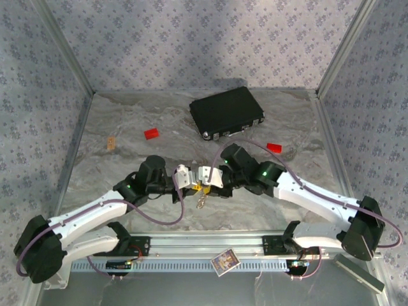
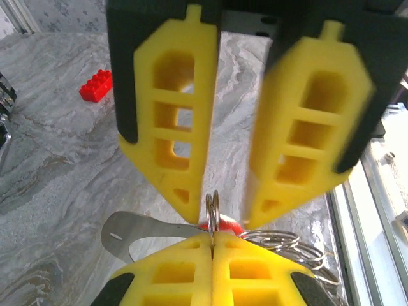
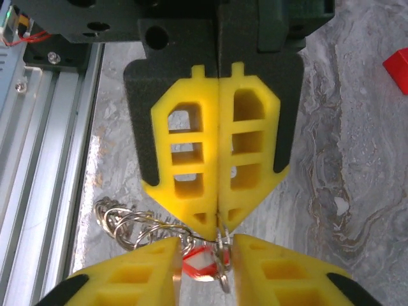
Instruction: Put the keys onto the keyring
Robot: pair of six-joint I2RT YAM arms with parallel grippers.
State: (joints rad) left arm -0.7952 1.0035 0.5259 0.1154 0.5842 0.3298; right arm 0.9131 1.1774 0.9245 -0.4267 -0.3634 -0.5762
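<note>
My left gripper [image 2: 212,234] is shut on a small silver split ring [image 2: 212,207] that stands upright between its yellow tips. A red key [image 3: 199,262] with a pale centre hangs just behind that ring, and a flat metal blade [image 2: 131,233] sticks out to the left. The keyring [image 3: 127,222], a bunch of linked shiny rings, trails off to one side. My right gripper [image 3: 207,243] is open, its fingers either side of the red key and ring, tip to tip with the left gripper [image 3: 218,223]. From above, both grippers [image 1: 197,178] meet at mid-table with a chain [image 1: 201,199] dangling below.
A black case [image 1: 226,113] lies at the back of the table. Red blocks [image 1: 151,134] [image 1: 274,148] sit left and right of it, and one red block [image 2: 95,86] is in the left wrist view. A small tan piece [image 1: 111,143] lies far left. A card [image 1: 224,261] rests on the front rail.
</note>
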